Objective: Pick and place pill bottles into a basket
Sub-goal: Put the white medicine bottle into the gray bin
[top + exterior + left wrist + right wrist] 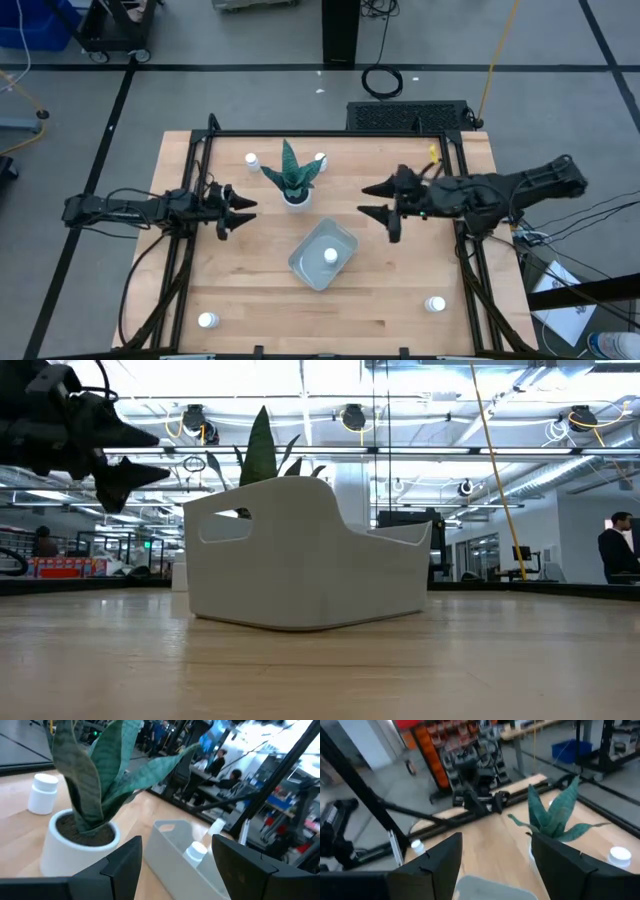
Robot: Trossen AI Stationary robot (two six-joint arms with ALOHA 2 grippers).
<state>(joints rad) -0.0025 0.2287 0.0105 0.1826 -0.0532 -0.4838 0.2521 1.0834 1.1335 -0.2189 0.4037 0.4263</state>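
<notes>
The pale basket [322, 254] lies at the table's middle, and one white pill bottle [330, 256] stands in it. Two bottles stand at the far side [251, 159] [320, 158], one near the front left [208, 320], one near the front right [435, 303]. My left gripper [243, 212] is open and empty, left of the basket and beside the plant pot. My right gripper [372, 200] is open and empty, to the right of and beyond the basket. The left wrist view shows the basket [190, 865] with its bottle [195, 852] ahead.
A potted green plant [292, 180] in a white pot stands just beyond the basket, between the two far bottles. A dark frame runs along the table's far edge and sides [330, 134]. Bare wood lies in front of the basket [320, 315].
</notes>
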